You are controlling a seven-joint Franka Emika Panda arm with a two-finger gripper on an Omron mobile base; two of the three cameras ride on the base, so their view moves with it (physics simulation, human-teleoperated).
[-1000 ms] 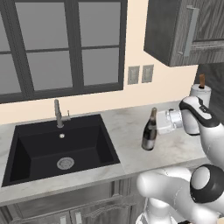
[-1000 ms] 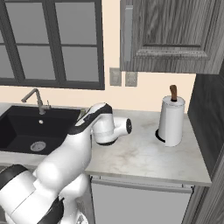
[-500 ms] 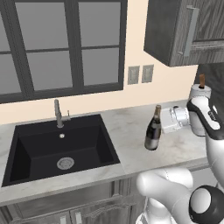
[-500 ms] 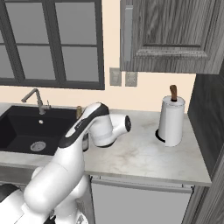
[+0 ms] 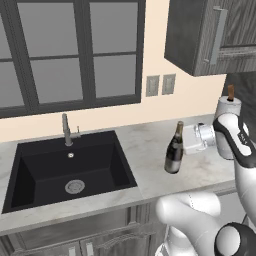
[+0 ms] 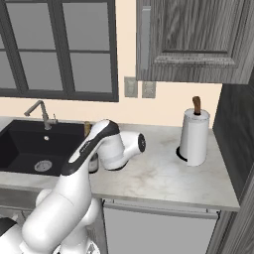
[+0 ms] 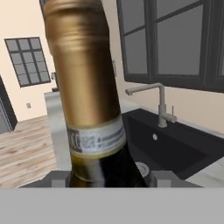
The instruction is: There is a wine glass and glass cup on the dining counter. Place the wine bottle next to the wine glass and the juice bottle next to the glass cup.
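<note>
One wine bottle gripped | sink left (paper towel right)

A black sink sits in the marble counter — faucet behind it. A paper towel roll stands well apart, near the wall.

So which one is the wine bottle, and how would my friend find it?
Find the black sink under the big window, then slide along the marble counter toward the paper towel roll. The wine bottle stands between them, with the robot's hand at its neck. It is dark glass with a gold-foil top and a pale band, and it is the one bottle there.
</note>
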